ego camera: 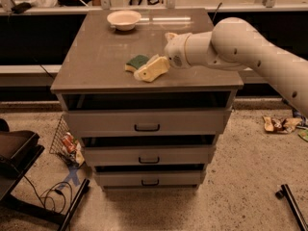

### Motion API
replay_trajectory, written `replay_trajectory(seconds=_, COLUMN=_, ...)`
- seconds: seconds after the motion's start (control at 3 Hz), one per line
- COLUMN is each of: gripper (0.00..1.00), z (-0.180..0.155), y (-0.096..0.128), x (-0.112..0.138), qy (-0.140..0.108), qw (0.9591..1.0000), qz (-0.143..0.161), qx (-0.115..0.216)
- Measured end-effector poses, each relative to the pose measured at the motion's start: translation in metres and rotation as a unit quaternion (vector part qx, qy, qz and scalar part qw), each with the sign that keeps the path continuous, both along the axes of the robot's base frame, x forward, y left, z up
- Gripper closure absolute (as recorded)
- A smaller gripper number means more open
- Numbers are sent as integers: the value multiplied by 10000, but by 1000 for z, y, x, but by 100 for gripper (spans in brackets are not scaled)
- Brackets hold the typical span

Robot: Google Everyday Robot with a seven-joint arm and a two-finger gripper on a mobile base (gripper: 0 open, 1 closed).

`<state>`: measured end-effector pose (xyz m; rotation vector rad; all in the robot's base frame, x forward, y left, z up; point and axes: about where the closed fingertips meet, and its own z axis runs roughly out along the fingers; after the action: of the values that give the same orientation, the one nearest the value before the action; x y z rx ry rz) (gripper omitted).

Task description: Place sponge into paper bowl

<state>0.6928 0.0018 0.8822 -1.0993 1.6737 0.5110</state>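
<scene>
End effector (146, 71) is at the sponge (136, 60) on the counter (96, 57), grip we can't tell; bowl (124, 19) sits well behind.

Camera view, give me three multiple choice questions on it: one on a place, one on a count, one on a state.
1. Where is the paper bowl?
A. at the far edge of the cabinet top
B. in a drawer
C. on the floor

2. How many drawer handles show?
A. one
B. three
C. six

3. How is the sponge?
A. in the bowl
B. on the floor
C. lying on the cabinet top, with the pincer at it

Answers:
1 A, it sits at the back left of the top.
2 B, there is one on each drawer front.
3 C, it lies near the front edge, with the pincer close beside it.
</scene>
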Motion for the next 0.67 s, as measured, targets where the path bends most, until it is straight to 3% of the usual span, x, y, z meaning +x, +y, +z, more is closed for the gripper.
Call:
replay_trajectory(seconds=0.33, gripper=0, z=-20, y=9, x=15, qy=73, qw=9999, qz=23, qx=122)
replay_trajectory(seconds=0.67, gripper=16, z=-37, y=11, x=20, qy=146, qw=9997, qz=-8, qx=191)
